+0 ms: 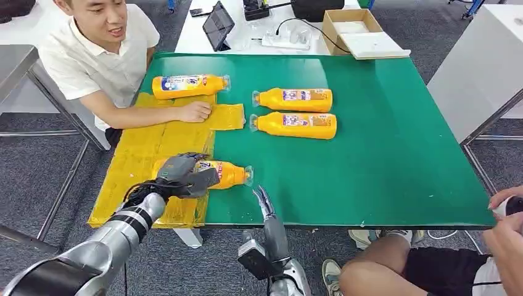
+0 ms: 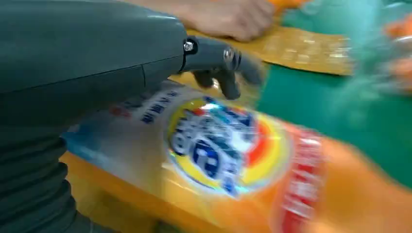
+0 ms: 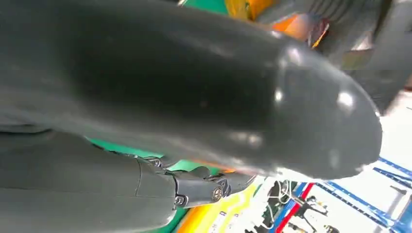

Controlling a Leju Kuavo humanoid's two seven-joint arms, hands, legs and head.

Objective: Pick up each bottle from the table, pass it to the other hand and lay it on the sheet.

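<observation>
An orange bottle (image 1: 229, 174) lies on its side at the near left, its body over the edge of the yellow sheet (image 1: 139, 160) and its cap end over the green table (image 1: 382, 154). My left hand (image 1: 184, 174) wraps over its label end; up close the bottle (image 2: 252, 165) lies under my palm with dark fingers (image 2: 228, 73) curled past it. My right hand (image 1: 266, 206) stands at the table's front edge, fingers straight and apart, holding nothing. Another bottle (image 1: 188, 86) lies on the sheet's far end. Two more bottles (image 1: 296, 98) (image 1: 296, 124) lie side by side on the table.
A person at the back left rests a hand (image 1: 196, 111) on the sheet. Another person sits at the near right, knee (image 1: 395, 262) close to my right arm. A white table behind holds a tablet (image 1: 218, 23) and a cardboard box (image 1: 351, 24).
</observation>
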